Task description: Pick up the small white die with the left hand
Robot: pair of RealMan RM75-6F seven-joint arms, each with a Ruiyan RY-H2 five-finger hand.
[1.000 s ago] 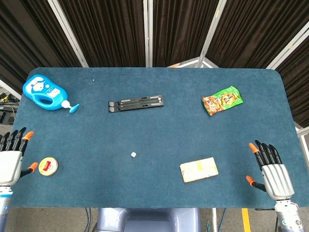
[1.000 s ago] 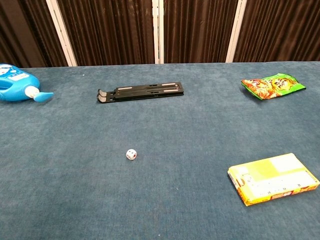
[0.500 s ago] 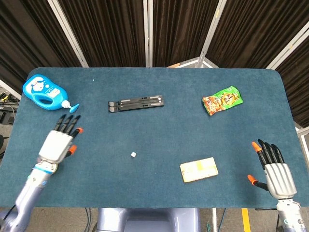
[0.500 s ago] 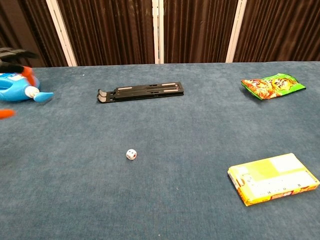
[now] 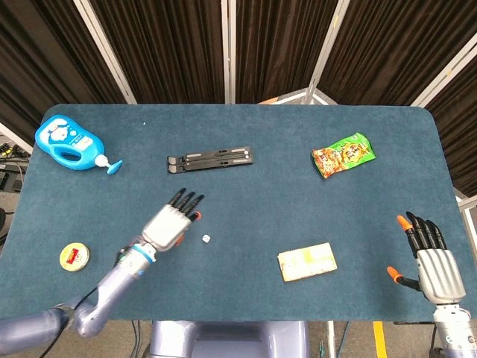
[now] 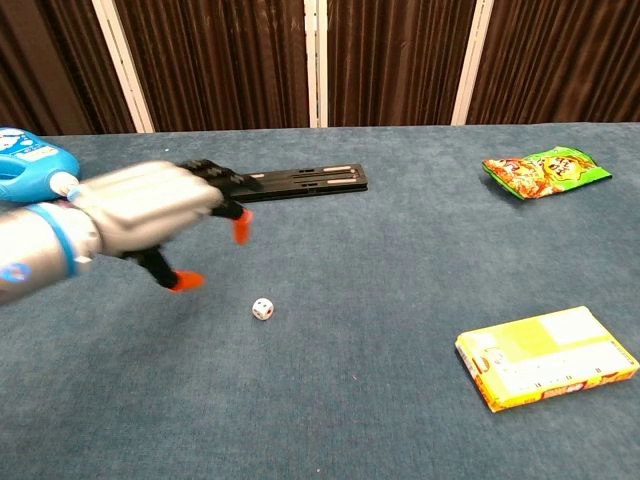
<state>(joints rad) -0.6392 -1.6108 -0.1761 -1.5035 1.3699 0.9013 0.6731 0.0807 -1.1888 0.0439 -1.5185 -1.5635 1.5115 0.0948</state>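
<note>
The die (image 5: 206, 239) lay alone on the blue table (image 5: 246, 194), near the middle and a little toward the robot's edge, with nothing touching it. As a cube it offered no long axis to line up with. The chest view showed its top face white with dark and red pips.

From the left hand (image 5: 168, 224) the die lay just to the right and slightly nearer the robot, close beside the fingertips but apart from them. That hand hovered above the cloth with fingers extended and spread, thumb out to the side, holding nothing. In the chest view it was blurred, so how high it rode over the table could not be judged well. The right hand (image 5: 429, 261) was far off at the table's right edge, also spread and empty, so the left was plainly the nearer one. The coming move likely called for a short shift rightward and a descent over the die.

Half a second earlier the left hand had been well to the left, below the blue bottle (image 5: 68, 143); it had since swept across most of the gap. The die had not moved. The black stand (image 5: 210, 159), green packet (image 5: 343, 155), yellow box (image 5: 306, 261) and round tin (image 5: 74, 256) sat as before.
</note>
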